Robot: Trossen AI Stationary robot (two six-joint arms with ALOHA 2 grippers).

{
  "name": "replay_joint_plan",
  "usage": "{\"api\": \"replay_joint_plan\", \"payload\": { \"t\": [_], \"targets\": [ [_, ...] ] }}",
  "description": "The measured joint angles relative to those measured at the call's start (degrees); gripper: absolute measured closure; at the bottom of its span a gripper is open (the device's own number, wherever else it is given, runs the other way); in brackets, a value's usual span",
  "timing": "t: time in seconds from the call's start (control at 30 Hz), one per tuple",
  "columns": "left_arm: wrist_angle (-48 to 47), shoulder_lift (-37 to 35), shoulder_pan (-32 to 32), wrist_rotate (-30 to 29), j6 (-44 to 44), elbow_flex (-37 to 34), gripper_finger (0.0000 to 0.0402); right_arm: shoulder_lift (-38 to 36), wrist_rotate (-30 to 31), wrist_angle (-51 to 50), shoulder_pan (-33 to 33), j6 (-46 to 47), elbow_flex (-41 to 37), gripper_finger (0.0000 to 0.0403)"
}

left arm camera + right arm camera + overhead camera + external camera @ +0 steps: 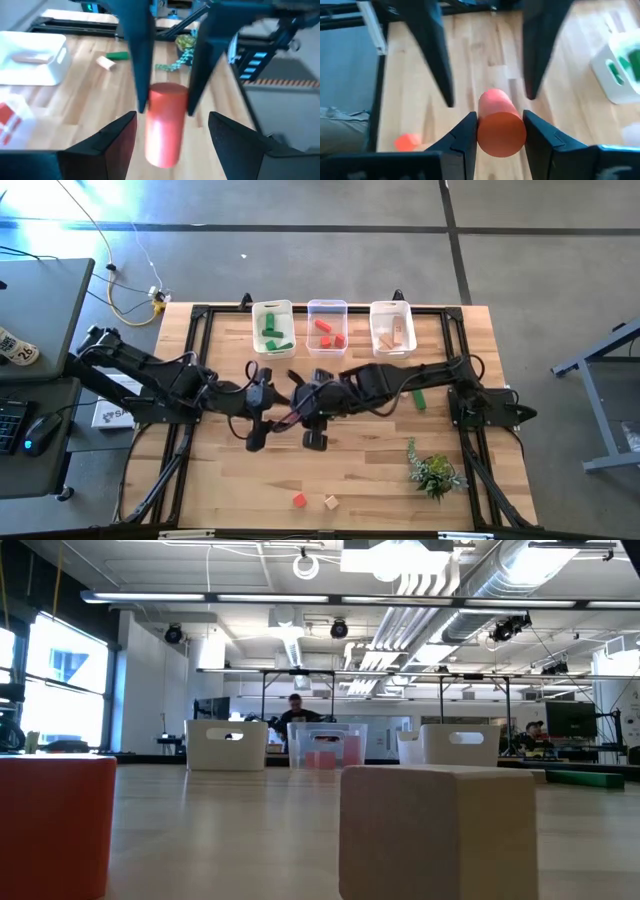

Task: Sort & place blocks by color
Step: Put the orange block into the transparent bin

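A red cylinder block [500, 127] hangs above the middle of the table, with my right gripper [500, 117] shut on it. My left gripper [172, 117] faces it from the table's left and is open, one finger on either side of the cylinder's other end, apart from it. A red cube [299, 500] and a tan cube [330, 502] lie near the front edge. A green block [419, 399] lies right of centre, with a tan block [106, 62] near it. Three bins at the far edge hold green [272, 328], red [327, 326] and tan [391, 328] blocks. My right gripper pinches the red cylinder's round sides [482, 131] between its two fingers, at the end toward the table's right. The fingers come from the table's right, slanting down, and lie along the cylinder. The cylinder is lifted clear of the table, its free end [162, 155] pointing at my left gripper.
A small green plant [434, 472] stands at the front right. A black frame [200, 315] runs around the tabletop. Bare wood lies between the arms and the cubes near the front edge.
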Motion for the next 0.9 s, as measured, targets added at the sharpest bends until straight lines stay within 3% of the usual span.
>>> {"api": "replay_joint_plan", "payload": {
  "t": [0.27,0.4,0.63,0.9],
  "targets": [
    [-9.86,0.00,3.48,0.12,2.57,0.00,0.0167,0.00,4.32,-8.87,-5.59,-0.20,0.00,0.0299],
    [-14.99,0.00,5.29,-3.16,1.52,0.00,0.0167,0.00,5.71,-12.03,-10.05,-1.59,0.00,0.0299],
    [-21.19,-0.02,7.36,-10.04,0.41,-0.13,0.0167,0.00,5.65,-12.63,-20.15,-5.19,0.00,0.0298],
    [-23.71,-0.02,8.27,-10.13,-1.03,-0.22,0.0167,0.41,4.26,-11.78,-32.93,-9.45,0.00,0.0299]
  ]
}}
